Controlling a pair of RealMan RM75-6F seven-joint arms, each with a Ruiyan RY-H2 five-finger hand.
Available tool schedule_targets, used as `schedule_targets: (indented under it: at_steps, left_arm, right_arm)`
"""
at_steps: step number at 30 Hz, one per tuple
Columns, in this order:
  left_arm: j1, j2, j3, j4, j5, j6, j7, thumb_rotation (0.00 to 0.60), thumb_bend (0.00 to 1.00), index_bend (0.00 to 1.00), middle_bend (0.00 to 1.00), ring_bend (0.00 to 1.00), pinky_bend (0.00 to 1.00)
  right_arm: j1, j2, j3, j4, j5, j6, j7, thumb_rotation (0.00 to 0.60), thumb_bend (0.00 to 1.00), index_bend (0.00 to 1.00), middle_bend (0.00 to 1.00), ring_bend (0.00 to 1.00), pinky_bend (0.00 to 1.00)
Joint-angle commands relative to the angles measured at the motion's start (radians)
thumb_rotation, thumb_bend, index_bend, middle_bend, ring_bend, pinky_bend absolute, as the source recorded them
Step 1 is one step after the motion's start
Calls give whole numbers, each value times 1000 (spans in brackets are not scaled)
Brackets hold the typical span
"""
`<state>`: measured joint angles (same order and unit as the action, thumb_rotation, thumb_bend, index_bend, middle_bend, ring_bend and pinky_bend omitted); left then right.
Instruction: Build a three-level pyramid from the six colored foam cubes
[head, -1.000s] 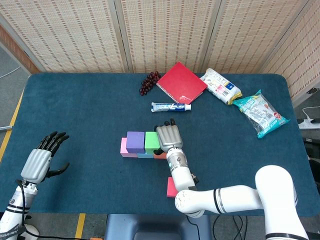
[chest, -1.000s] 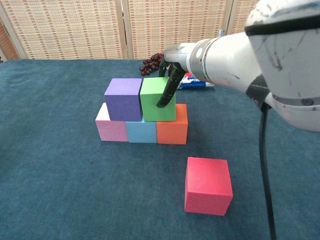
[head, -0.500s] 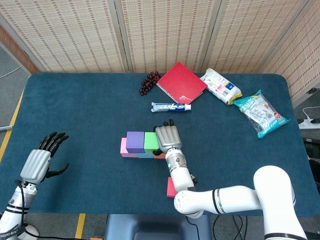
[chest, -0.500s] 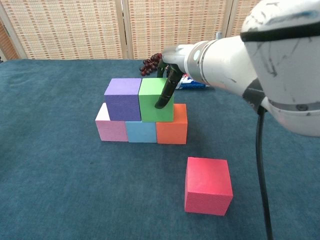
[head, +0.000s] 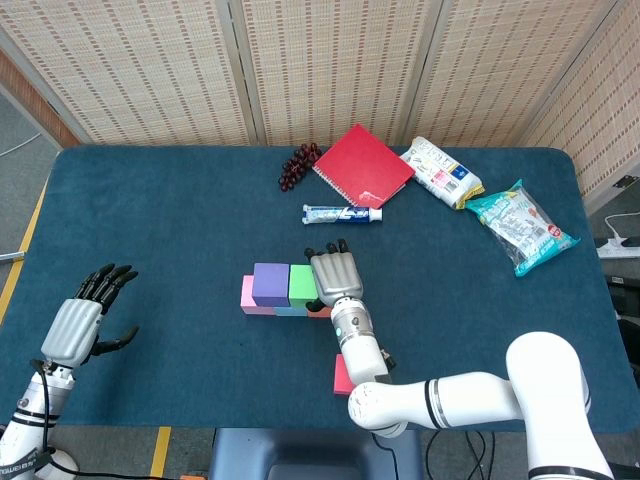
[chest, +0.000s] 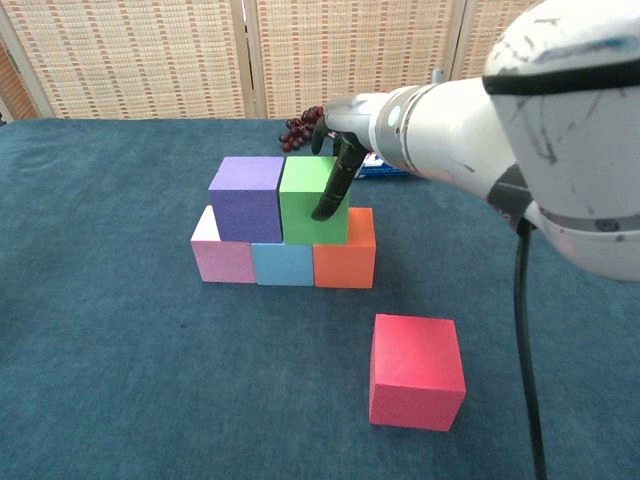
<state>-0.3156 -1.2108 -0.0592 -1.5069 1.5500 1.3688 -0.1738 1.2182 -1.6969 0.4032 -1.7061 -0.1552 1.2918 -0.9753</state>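
Blue cloth carries a two-level cube stack (chest: 285, 225); right hand (head: 335, 275) fingers pinch the green cube (chest: 313, 203), left hand (head: 85, 315) spread.

The worktop (chest: 120, 380) is covered in dark teal cloth with a matt, slightly napped weave. The red cube (chest: 416, 371) and green cube (chest: 305, 190) look like matt, soft-edged foam. The right hand (head: 335, 273) has a smooth silvery shell with dark fingers (chest: 333, 190), and the snack bag (head: 520, 225) is glossy plastic film.
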Motion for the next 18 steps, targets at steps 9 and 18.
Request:
schedule_targets:
  at_steps: [9,18]
  left_arm:
    - [-7,3,1,-7,3,-10,14,600,284,112,64,0,103]
    - [-25,5,-9,-28,3,-25,45,600,282,102,67,0,103]
  right_arm:
    - [-10,27,-6,-38,13,-8,-13,600,254,11,255,79,0]
    - [-85,186,-13,-173,-7,-92,47,600,196,0,89,0,0]
